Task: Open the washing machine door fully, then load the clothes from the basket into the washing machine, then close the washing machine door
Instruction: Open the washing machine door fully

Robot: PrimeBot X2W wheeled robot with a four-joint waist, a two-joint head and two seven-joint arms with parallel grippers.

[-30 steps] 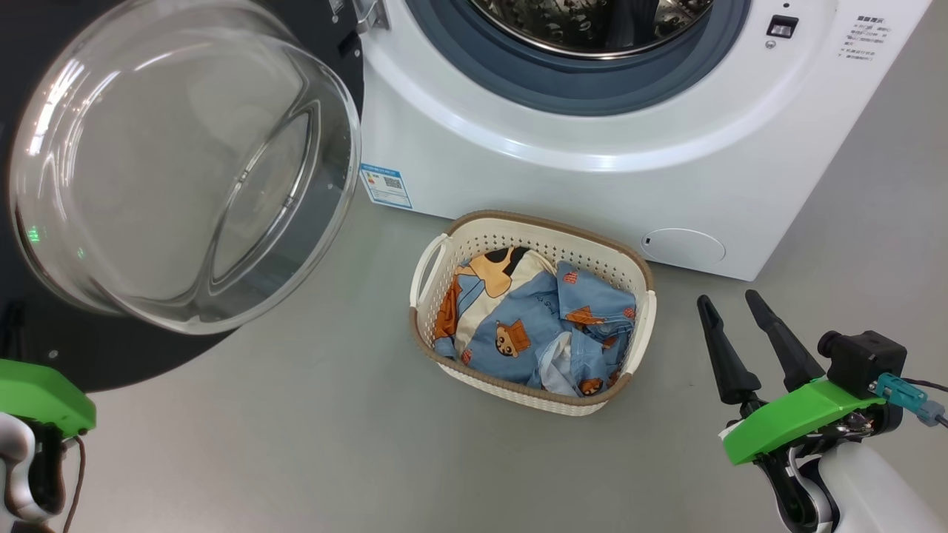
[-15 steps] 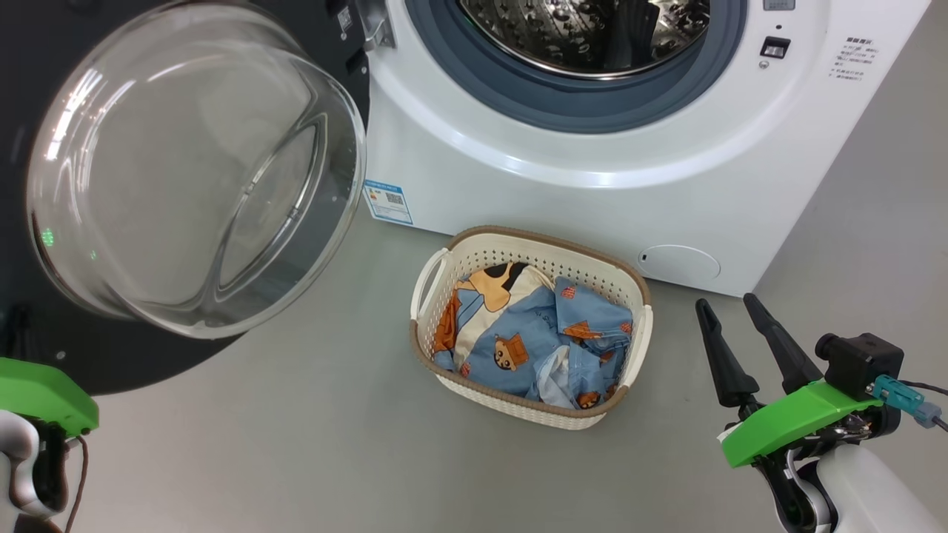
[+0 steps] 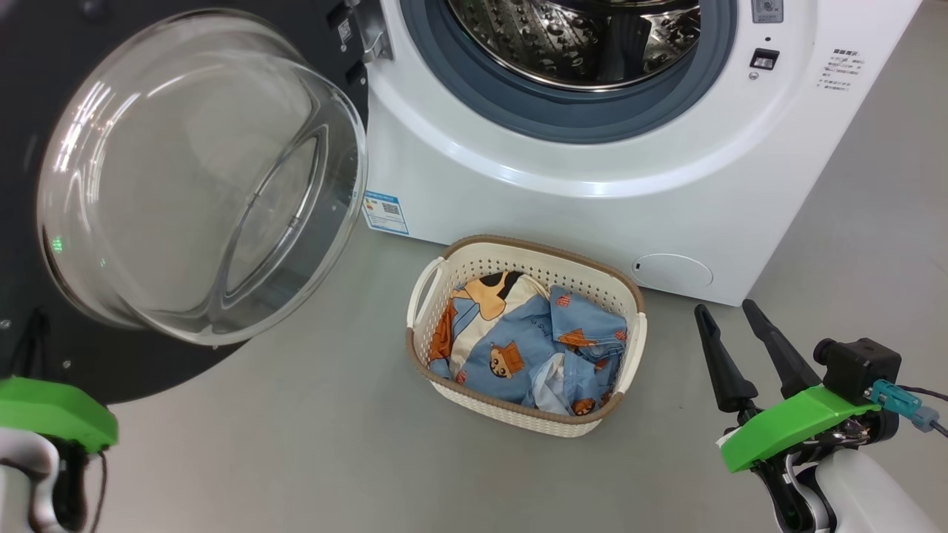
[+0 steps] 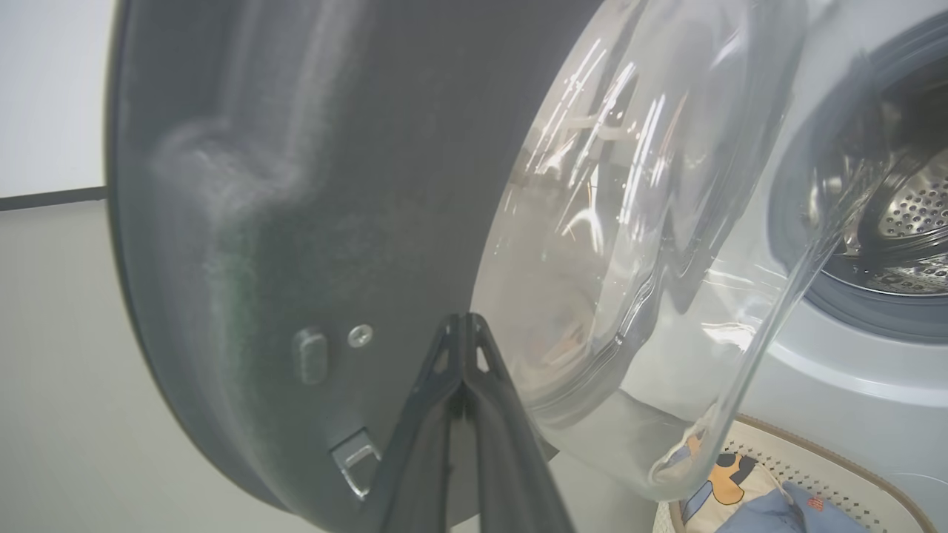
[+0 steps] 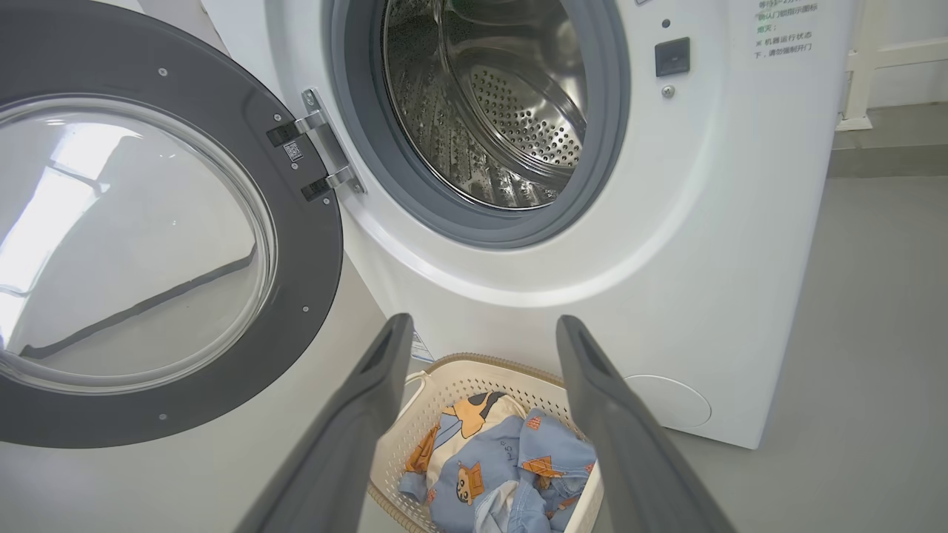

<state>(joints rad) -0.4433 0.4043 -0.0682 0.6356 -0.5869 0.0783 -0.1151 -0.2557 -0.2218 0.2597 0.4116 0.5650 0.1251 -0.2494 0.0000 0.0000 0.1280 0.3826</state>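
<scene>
Far to the left of the basket [image 3: 541, 248], the left gripper [image 4: 463, 326] is pressing its two dark fingers tight together, with nothing between them. In the left wrist view its tips are pointing at the inner side of the washing machine door [image 3: 29, 59], beside a small screw [image 4: 361, 336]. I cannot tell if they are touching the door.

The door is hanging wide open, up and to the left of the basket. Its clear glass bowl [image 3: 200, 185] is bulging out from the black rim. A metal hinge [image 3: 374, 44] is joining the door to the washing machine [image 3: 592, 222].

A blue label sticker [image 3: 385, 213] is sitting on the washer's front, just up and left of the basket.

The basket is sitting on the grey floor [image 3: 296, 444]. The clothes [image 3: 518, 348] are lying bunched up inside it, light blue with orange-brown cartoon figures. A cream and orange part is lying on the basket's left side.

Right behind the basket, the washing machine is standing with its round mouth open. The grey rubber gasket [image 3: 563, 122] is ringing the shiny steel drum [image 3: 578, 37].

To the right of the basket and apart from it, the right gripper [image 3: 724, 307] is hanging over the floor. Its fingers are spread wide and holding nothing. In the right wrist view the basket and clothes are showing between them.
</scene>
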